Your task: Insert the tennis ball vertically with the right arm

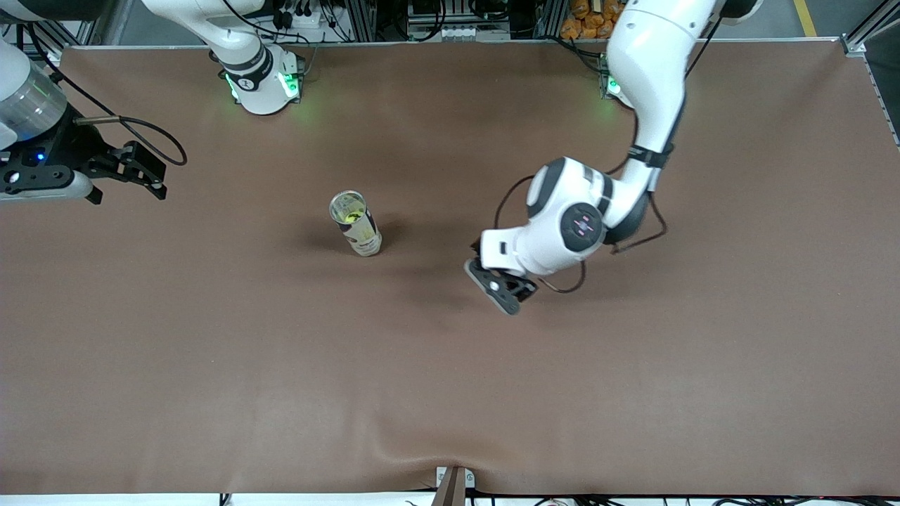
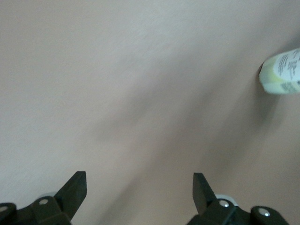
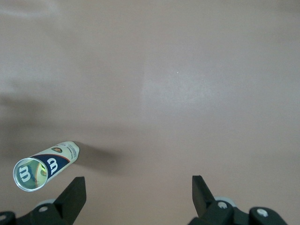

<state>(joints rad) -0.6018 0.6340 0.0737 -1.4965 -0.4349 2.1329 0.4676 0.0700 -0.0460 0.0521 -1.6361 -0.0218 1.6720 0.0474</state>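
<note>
Clear tube (image 1: 356, 223) upright, "W" logo; left gripper (image 1: 500, 284), right gripper (image 1: 144, 171) released, empty.

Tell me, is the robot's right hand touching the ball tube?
Apart. The front view shows the right gripper open over bare table toward the right arm's end, with a wide stretch of cloth between it and the upright tube.

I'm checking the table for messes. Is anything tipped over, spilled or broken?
Nothing stands out. The tennis ball can stands upright on the brown table, with no spill or damage showing. The right tool and left tool are both open and empty.
</note>
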